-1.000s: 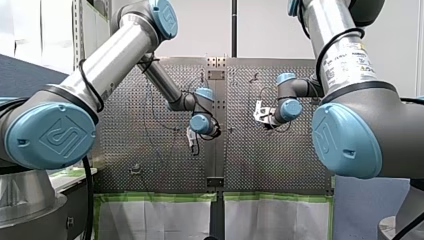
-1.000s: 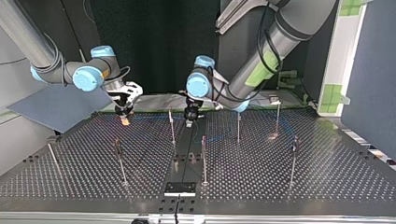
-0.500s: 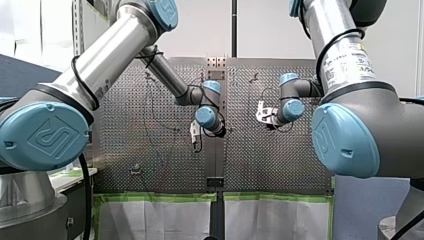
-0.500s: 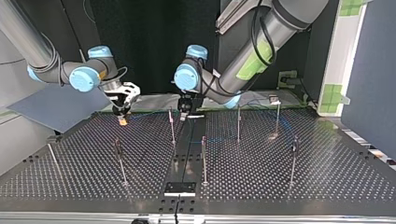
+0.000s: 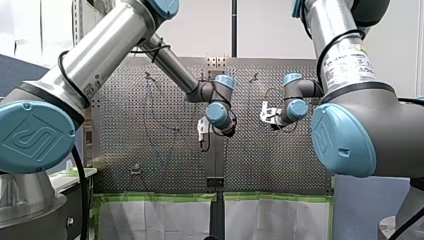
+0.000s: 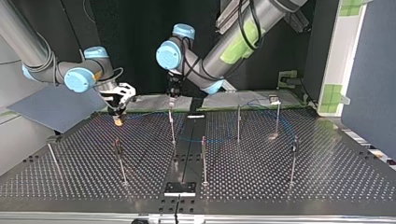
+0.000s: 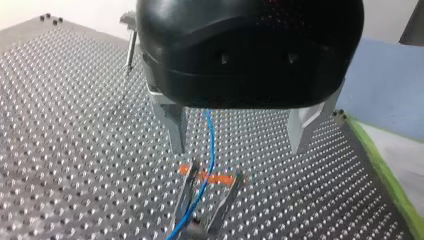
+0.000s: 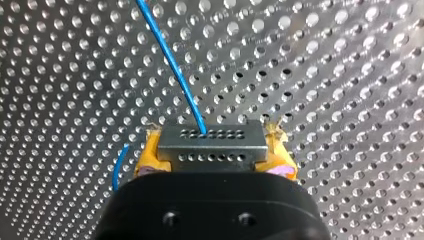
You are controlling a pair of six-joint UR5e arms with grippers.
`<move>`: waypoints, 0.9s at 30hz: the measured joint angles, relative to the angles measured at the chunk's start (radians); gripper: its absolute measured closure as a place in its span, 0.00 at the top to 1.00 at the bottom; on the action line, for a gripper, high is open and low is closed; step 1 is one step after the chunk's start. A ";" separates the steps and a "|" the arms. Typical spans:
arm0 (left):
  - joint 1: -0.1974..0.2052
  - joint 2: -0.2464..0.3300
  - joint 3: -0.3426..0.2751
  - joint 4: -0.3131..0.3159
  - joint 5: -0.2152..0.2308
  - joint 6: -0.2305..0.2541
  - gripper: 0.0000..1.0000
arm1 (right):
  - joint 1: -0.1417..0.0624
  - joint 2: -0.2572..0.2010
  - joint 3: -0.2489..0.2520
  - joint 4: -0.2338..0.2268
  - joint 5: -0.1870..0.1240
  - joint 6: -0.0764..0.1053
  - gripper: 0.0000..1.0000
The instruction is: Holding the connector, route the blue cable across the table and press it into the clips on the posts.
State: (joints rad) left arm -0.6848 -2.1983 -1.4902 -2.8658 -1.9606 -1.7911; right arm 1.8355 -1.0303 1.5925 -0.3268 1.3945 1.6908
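Note:
My right gripper (image 8: 214, 159) has its yellow pads shut on a grey metal connector (image 8: 211, 136). The blue cable (image 8: 170, 60) leaves the connector and runs out over the perforated table. At the top view's left this gripper (image 6: 118, 116) hangs low over the table's far edge. My left gripper (image 7: 237, 150) is open, metal fingers (image 7: 175, 127) wide apart, with the blue cable (image 7: 210, 145) passing between them untouched. Just below it stands a post clip (image 7: 210, 205) with orange marks. In the top view my left gripper (image 6: 171, 97) hovers above a thin post (image 6: 172, 128).
Several thin posts stand on the table, among them a middle post (image 6: 203, 158), a post (image 6: 238, 123) behind it and one (image 6: 293, 161) at the right. A dark strip (image 6: 189, 144) runs down the table's centre. Blue cable (image 6: 219, 140) lies slack between posts.
My left arm has risen and swung toward the top view's left, from the centre strip to above the post. My right gripper drifted slightly left, still holding the connector.

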 joint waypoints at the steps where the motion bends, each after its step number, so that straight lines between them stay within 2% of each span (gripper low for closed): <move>1: -0.007 0.001 -0.003 0.005 -0.007 -0.001 1.00 | -0.001 0.000 0.000 0.000 0.000 0.000 0.00; 6: -0.049 -0.002 0.004 0.043 -0.049 -0.021 1.00 | -0.008 0.000 0.001 0.002 -0.003 0.000 0.00; 12: -0.102 -0.035 0.050 0.081 -0.097 -0.029 1.00 | -0.013 0.000 0.000 0.007 -0.005 0.000 0.00; 18: -0.143 -0.087 0.104 0.042 -0.107 -0.043 1.00 | -0.021 0.000 0.000 0.017 -0.032 0.000 0.00; 27: -0.130 -0.164 0.181 -0.033 -0.119 -0.053 1.00 | -0.029 -0.003 0.000 0.028 -0.045 -0.010 0.00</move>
State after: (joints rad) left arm -0.8147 -2.3628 -1.3092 -2.8992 -2.0795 -1.8440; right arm 1.8067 -1.0329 1.5930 -0.2989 1.3494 1.6812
